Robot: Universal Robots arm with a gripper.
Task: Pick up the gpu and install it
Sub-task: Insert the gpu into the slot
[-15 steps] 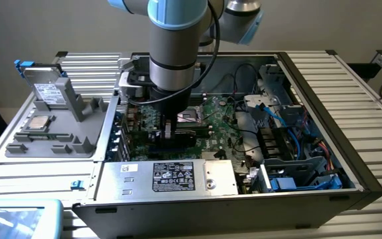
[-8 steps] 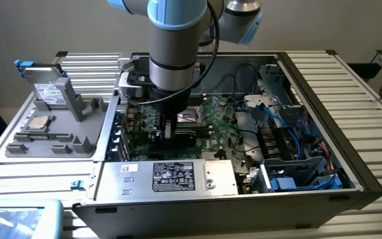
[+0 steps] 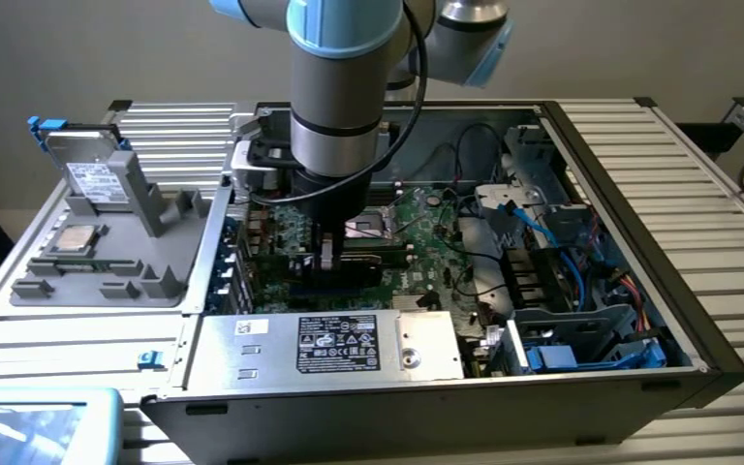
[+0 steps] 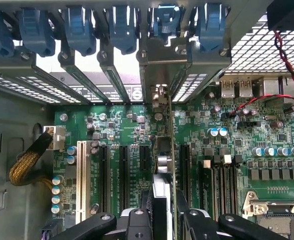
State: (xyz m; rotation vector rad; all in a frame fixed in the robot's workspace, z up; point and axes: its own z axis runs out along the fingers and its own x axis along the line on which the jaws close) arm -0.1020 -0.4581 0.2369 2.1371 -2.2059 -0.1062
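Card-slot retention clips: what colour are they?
Blue; the clips show best in the wrist view.

Slatted metal bench (image 3: 715, 165), ribs running across its whole top. Resting directly on it: open computer case (image 3: 424, 412), lying on its side, mid-bench; just beside the case, toward the exterior view's left, flat grey holder tray (image 3: 101, 269)

1. Arm (image 3: 337, 87): thick silver-grey cylindrical tube; light blue caps (image 3: 333, 24) on the joints above; a thin black band round the tube.
2. Black cable (image 3: 418, 97) beside the tube.
3. Gripper (image 4: 162, 212): black angular fingers (image 4: 139, 227); black link bars; round silver screws (image 4: 105, 217) at the pivots.
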